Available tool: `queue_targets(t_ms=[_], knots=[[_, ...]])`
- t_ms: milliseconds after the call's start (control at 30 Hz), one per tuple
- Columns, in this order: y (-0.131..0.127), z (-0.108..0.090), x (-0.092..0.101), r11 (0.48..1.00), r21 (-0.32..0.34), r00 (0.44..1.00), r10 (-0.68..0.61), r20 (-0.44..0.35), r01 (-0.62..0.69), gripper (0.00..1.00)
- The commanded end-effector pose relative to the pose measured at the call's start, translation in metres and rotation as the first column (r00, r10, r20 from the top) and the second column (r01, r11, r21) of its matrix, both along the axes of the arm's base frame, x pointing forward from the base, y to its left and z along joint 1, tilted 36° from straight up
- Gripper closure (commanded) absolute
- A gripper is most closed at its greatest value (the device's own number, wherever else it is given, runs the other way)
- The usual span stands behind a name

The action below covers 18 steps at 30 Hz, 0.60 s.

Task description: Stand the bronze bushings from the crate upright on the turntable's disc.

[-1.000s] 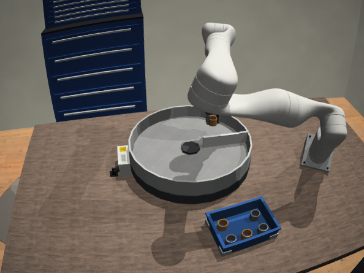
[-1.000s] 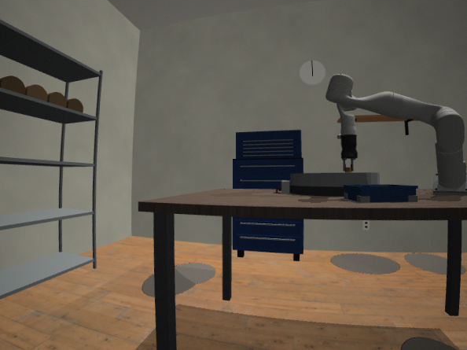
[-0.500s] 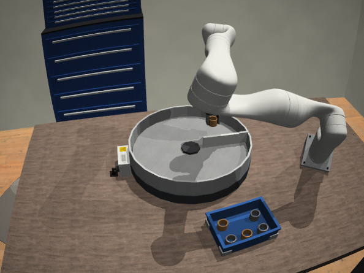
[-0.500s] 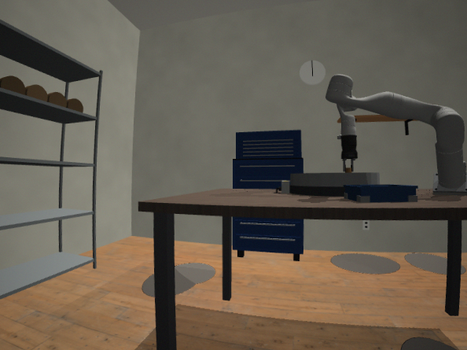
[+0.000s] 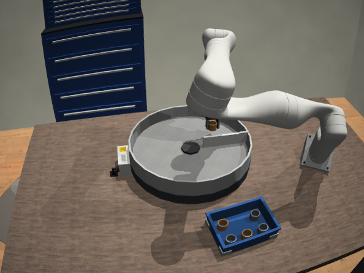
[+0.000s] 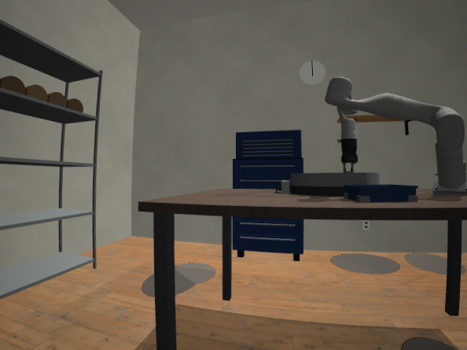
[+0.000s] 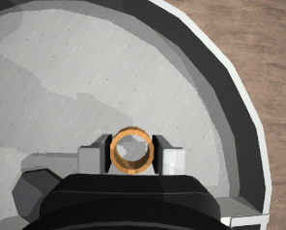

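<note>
Bronze bushing (image 5: 212,126) (image 7: 131,169) clamped between the fingers of the gripper (image 5: 212,124) (image 6: 348,169) (image 7: 131,148) hangs upright over the far right part of the turntable's disc (image 5: 159,162) (image 7: 159,92), placing apparently in hand, so the next move likely calls for lowering it straight and releasing.
</note>
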<state>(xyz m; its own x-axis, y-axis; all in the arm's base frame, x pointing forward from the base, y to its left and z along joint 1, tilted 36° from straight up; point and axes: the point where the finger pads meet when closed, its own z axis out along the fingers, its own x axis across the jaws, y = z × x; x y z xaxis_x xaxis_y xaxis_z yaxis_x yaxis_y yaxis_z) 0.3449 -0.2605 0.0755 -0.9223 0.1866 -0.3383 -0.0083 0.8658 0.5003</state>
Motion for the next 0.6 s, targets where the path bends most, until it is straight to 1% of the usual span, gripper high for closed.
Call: queue_targets(t_ms=[0, 567], knots=[[0.003, -0.008, 0.003, 1.0, -0.007, 1.0, 0.004, 0.001, -0.004, 1.0], [0.009, -0.02, 0.01, 1.0, -0.009, 1.0, 0.005, 0.002, -0.005, 1.0]])
